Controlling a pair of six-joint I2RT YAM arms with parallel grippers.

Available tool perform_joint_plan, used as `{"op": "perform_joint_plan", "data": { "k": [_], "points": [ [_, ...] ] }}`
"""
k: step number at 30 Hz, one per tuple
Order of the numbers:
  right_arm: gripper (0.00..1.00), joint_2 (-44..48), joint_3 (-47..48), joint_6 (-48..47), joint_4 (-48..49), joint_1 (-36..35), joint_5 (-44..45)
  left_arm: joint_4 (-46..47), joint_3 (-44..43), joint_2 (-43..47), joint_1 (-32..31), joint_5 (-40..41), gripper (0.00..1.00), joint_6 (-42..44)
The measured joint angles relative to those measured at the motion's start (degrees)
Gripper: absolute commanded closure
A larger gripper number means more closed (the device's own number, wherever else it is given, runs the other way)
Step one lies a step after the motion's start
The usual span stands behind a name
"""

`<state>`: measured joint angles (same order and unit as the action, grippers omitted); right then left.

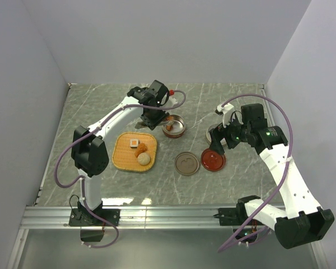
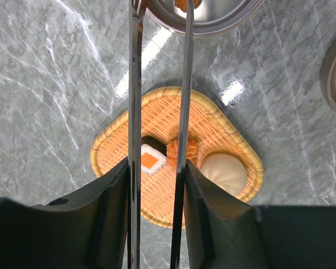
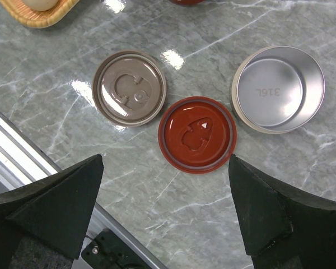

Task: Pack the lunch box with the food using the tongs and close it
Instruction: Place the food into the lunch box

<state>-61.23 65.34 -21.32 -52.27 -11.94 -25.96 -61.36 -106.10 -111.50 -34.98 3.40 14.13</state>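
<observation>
My left gripper is shut on the tongs, one finger pressing each silver arm. The arms stand apart, and their tips reach over one steel bowl of the lunch box, where an orange nugget lies. Below them the woven tray holds a white square piece, a nugget and a pale ball. In the top view the left gripper is between the tray and that bowl. My right gripper hangs open above the red lid.
A brown lid lies left of the red lid, and an empty second steel bowl stands behind it. The metal rail of the table's near edge runs in front of the right gripper. White walls close in the table's sides.
</observation>
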Motion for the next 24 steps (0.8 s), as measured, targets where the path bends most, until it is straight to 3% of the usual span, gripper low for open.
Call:
{"op": "perform_joint_plan", "data": {
  "k": [24],
  "points": [
    [0.00, 0.02, -0.07, 0.02, 0.20, 0.00, 0.00, -0.66, -0.90, 2.01, -0.09, -2.12, 0.48, -0.28]
  ]
}}
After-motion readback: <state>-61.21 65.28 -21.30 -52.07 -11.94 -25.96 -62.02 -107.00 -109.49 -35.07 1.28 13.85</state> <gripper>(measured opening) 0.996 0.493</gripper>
